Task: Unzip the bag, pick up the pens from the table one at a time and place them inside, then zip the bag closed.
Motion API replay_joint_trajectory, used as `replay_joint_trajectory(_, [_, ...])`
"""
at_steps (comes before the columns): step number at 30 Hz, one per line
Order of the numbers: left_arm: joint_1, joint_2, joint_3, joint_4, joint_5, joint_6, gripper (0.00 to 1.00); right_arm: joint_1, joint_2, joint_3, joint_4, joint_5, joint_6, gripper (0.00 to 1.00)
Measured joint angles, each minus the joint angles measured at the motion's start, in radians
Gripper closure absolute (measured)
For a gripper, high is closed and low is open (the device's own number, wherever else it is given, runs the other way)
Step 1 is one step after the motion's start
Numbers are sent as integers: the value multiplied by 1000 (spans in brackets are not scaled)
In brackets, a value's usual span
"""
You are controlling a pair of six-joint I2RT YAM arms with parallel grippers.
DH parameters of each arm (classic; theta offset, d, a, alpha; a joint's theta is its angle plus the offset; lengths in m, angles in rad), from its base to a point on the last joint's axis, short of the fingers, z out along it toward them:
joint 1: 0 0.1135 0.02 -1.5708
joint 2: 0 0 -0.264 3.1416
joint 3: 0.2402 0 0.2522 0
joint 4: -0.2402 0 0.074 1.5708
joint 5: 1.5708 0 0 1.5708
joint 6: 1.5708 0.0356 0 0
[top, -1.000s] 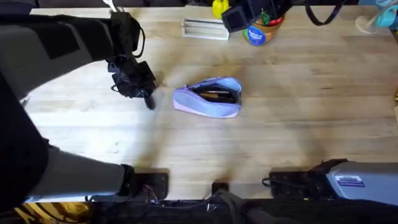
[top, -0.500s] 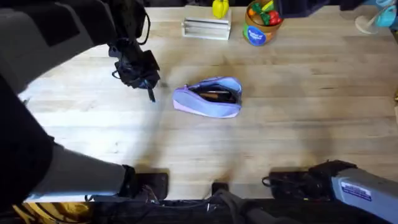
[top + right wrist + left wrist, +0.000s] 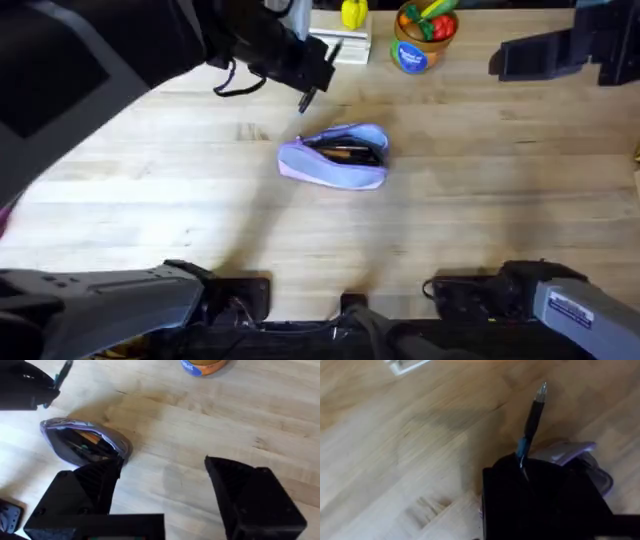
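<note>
Overhead: left tool [image 3: 308,88] up off the counter [image 3: 480,190], toward the far edge, clenched on a pen [image 3: 318,75] that sticks out slanted from the fingers; bag [image 3: 335,156] lies mid-counter, zipper open, dark pens and something orange visible inside; the left tool is just beyond the bag's far-left end, not over the mouth; right tool [image 3: 530,55] hangs near the far right corner, well apart from the bag; blue tub of toy food [image 3: 415,45] and a pale flat box [image 3: 340,45] at the far edge.

Left wrist: pen [image 3: 530,422] gripped near its teal band, most of its length and the tip [image 3: 542,389] free; bag [image 3: 570,455] partly behind the tool body; risk: hold sits low on the pen, so it may pivot or slip on descent.

Right wrist: fingers spread wide, grasping nothing; bag [image 3: 82,442] mouth gapes but looks narrow, with contents already crowding it; left tool [image 3: 25,390] with pen [image 3: 62,374] off past the bag's end.

Likely failures, judged: slanted pen catching the fabric lip and shoving the unheld bag across the counter; pen landing across the rim and rolling out; a pen end left poking out and jamming the zipper at closing.
</note>
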Motion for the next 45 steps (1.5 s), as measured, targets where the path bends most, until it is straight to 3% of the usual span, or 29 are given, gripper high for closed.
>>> replay_joint_trajectory(3, [-29,0,0,-12,136,262,959,-5,-31,-33,-3,-9,2,9])
replay_joint_trajectory(7, [-54,3,0,-24,274,530,959,-5,-45,-36,1,-13,3,9])
replay_joint_trajectory(12, [-57,26,0,-62,371,714,959,-5,-49,-37,2,-16,3,9])
replay_joint_trajectory(21, [-57,120,0,-214,409,839,958,-5,-49,-38,29,-19,3,9])
replay_joint_trajectory(31, [-57,188,0,-254,235,873,958,-5,-49,-38,31,-19,13,9])
replay_joint_trajectory(45, [-59,188,0,-253,184,880,958,-5,-49,-38,32,-20,26,9])
